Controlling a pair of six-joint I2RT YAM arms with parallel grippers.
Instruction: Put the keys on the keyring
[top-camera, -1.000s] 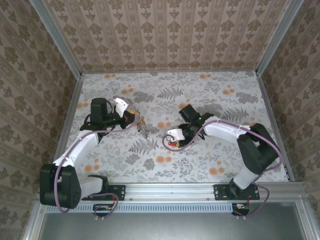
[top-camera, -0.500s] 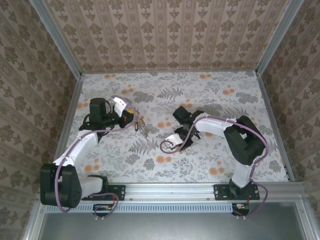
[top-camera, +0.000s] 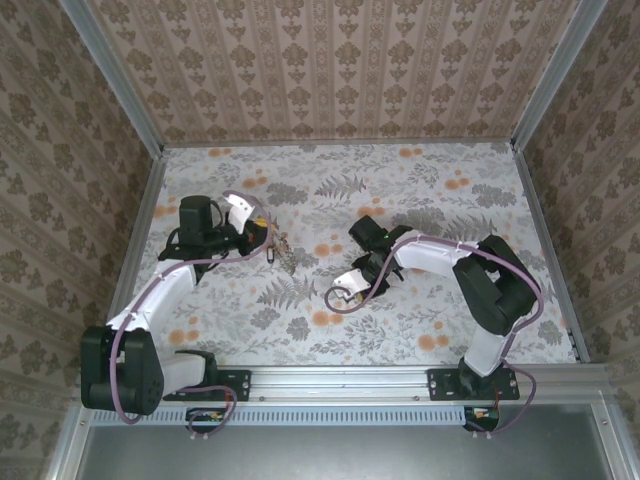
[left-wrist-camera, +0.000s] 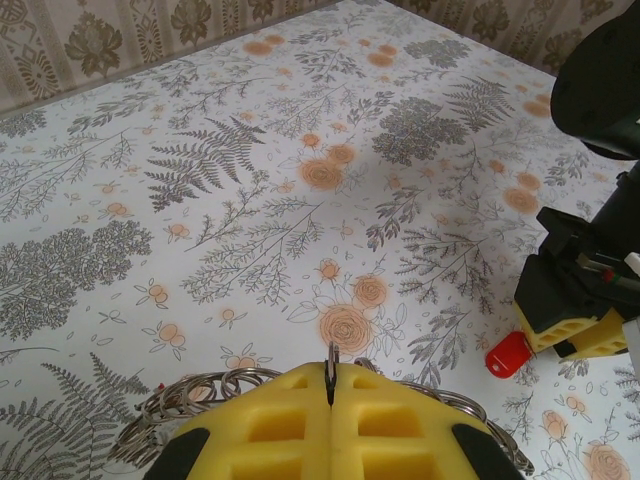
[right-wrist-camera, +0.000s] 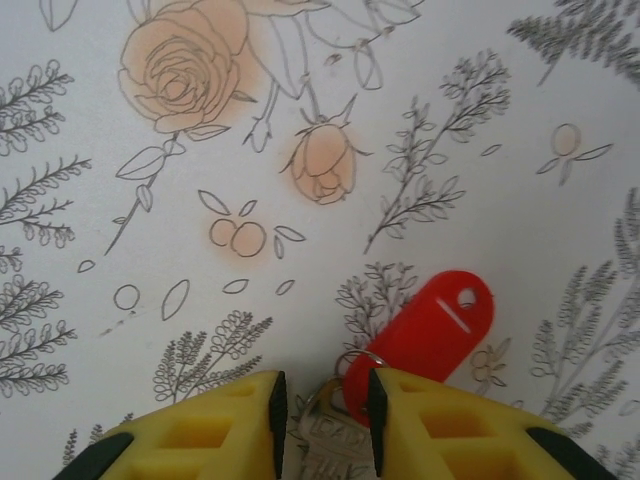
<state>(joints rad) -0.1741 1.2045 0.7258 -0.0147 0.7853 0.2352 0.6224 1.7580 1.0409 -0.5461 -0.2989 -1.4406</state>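
the tabletop (top-camera: 430, 180) is white with orange flowers and grey ferns on it. in the view from above, the left arm (top-camera: 160, 290) is on the left side and the right arm (top-camera: 450, 258) is on the right side, and their tips are well apart. the left fingers (left-wrist-camera: 265, 425) are yellow and pressed tight together at the bottom of the left wrist view. they pinch a big round silver-grey metal keyring with a coiled rim (left-wrist-camera: 185, 398), and the rim sticks out on both sides of them. from above, the keyring (top-camera: 282, 252) is left of the middle, right at the tip of the left arm. the right fingers (right-wrist-camera: 200, 435) are yellow too, at the bottom of the right wrist view, with only a narrow gap between them. a small key with a bright red plastic head (right-wrist-camera: 430, 325) lies on the tabletop there. its red head points to the upper right, and its grey metal part (right-wrist-camera: 325, 445) sits in the gap. i cannot tell if the fingers squeeze it. in the left wrist view, the red head (left-wrist-camera: 508, 353) shows at the right edge, just beside the right fingers (left-wrist-camera: 575, 325).
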